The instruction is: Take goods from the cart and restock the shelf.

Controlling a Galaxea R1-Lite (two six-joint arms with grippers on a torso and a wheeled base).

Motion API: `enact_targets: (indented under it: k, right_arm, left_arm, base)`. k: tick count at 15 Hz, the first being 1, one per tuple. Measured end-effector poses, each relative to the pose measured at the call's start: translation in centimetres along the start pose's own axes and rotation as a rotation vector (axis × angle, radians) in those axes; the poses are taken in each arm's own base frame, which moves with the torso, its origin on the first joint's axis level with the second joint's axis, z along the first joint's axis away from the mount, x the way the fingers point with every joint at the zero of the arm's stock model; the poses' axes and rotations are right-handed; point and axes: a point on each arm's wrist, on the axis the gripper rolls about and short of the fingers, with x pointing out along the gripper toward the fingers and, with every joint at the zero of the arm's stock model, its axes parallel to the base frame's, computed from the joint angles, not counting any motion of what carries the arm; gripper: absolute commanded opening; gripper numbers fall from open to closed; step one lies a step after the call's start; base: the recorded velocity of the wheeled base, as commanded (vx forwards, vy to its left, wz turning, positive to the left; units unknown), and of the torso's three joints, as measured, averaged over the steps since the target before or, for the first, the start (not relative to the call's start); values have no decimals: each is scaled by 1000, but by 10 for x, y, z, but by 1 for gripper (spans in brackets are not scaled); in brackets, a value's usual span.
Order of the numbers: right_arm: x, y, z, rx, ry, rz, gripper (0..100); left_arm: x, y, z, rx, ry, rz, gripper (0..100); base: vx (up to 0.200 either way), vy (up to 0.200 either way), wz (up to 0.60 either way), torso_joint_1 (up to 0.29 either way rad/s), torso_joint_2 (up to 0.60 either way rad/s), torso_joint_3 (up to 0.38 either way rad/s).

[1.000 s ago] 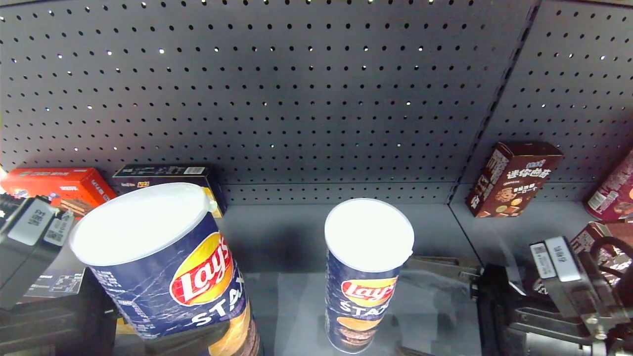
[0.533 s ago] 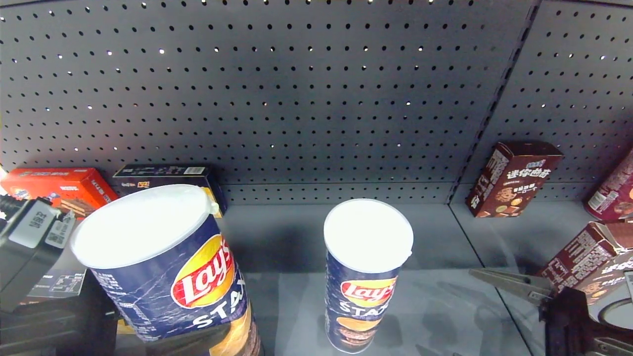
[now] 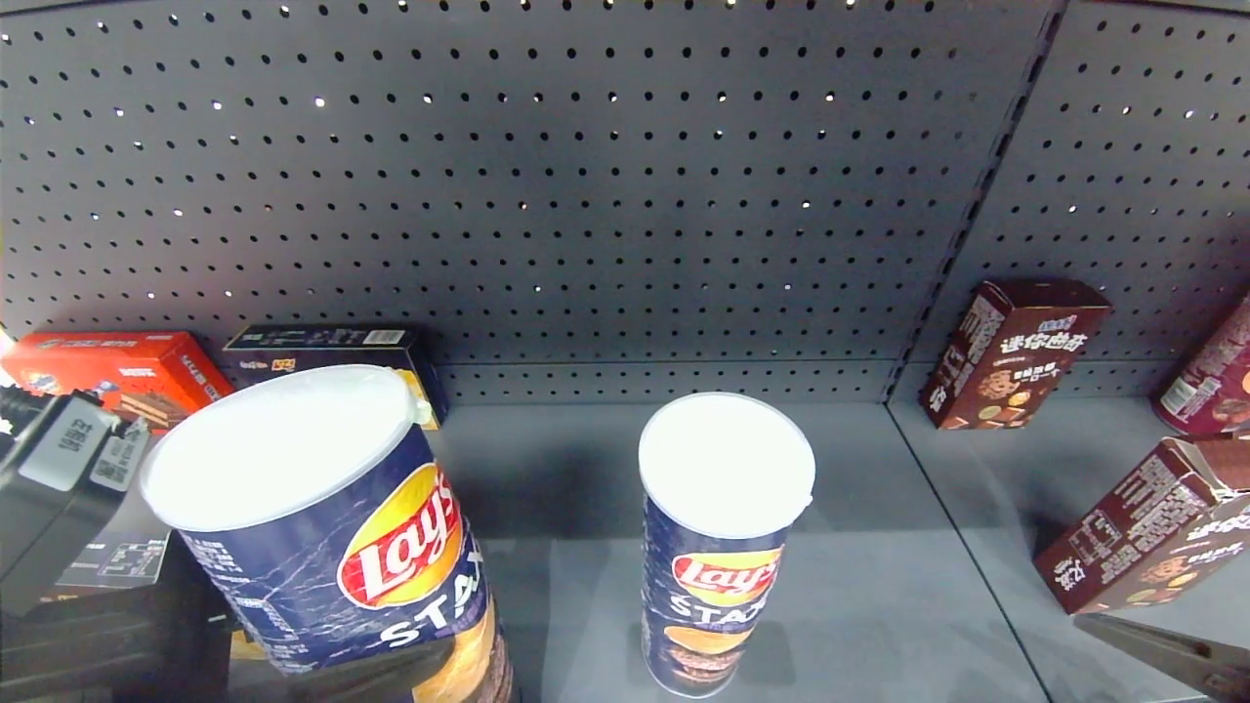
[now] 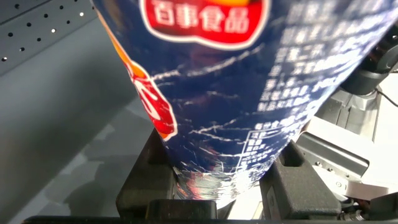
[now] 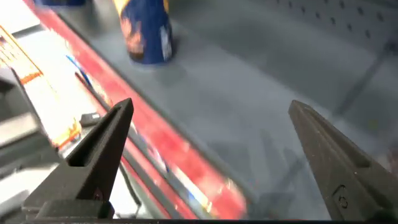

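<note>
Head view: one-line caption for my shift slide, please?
Left gripper holds a tilted chip can beside a second can standing upright on the grey shelf, snack boxes on both sides.

From my console I see a dark grey pegboard back panel (image 3: 586, 195) across the upper part of the head view, with pinpoints of light (image 3: 319, 101) showing through some holes, mostly toward the upper left. A slotted upright (image 3: 975, 205) runs diagonally from the upper right corner down to the shelf (image 3: 547, 469), dividing that panel from a second pegboard section (image 3: 1152, 146) at the right edge. The shelf board is flat, matte grey and shadowed near the back, and the right wrist view shows a red rail (image 5: 158, 140) along its front edge.
</note>
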Motion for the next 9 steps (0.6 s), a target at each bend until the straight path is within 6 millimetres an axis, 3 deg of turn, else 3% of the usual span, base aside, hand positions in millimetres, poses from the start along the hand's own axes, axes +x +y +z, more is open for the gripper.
enact_targets:
  k: [9]
  right_arm:
    - [-76, 11, -53, 13, 89, -255, 100]
  left_arm:
    - [-1, -2, -12, -9, 30, -7, 0]
  base:
    - [0, 0, 0, 0, 0, 0]
